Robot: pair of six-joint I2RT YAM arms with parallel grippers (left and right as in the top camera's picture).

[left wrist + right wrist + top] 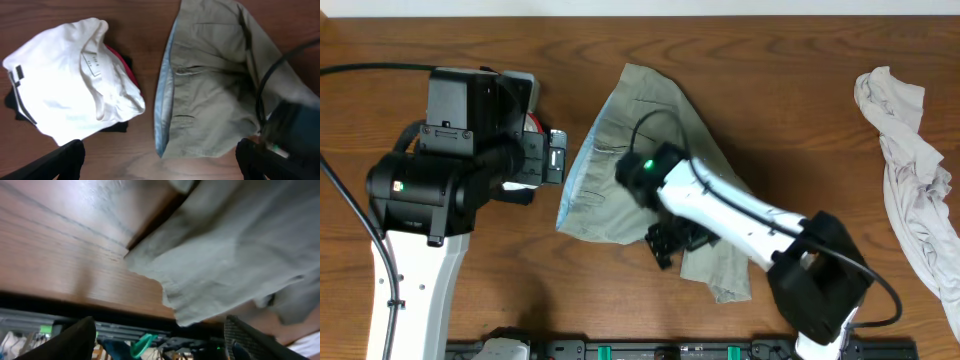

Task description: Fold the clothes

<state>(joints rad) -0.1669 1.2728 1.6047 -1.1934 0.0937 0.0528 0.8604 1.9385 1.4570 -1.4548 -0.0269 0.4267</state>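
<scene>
Right pincer [667, 240]: lowered over the near edge of the pale khaki-green fabric trousers [640, 150]. In the right wrist view the fingers [70, 340] stand wide apart with a loose hem ahead of them. No cloth is seen clamped, so it is judged to have hold of nothing.
Left pincer [160, 162]: spread fully and empty. It hangs above the gap between the trousers and the white, black and red cloth bundle [75, 80].
Trousers, position: middle of the brown wooden counter [800, 80], partly under the right arm.
Trousers, condition: gathered into a rough, uneven wedge. The light-blue inner waistband [162, 105] runs along the left edge, and one flap trails toward the near edge of the counter.
Bundle, position: left of the trousers, near but apart from them, and under the left arm in the overhead view.
Bundle, condition: compact and layered, white on top with a label showing. It appears already folded.
Cream-beige crumpled garment [910, 170]: far right of the counter, well apart from both arms and lying in a long rumpled strip.
Done, as judged: the bundle only.
In hand, as judged: the trousers, doubled over in part but not squared.
Left to do: flatten and finish the trousers, then fold the cream-beige garment.
</scene>
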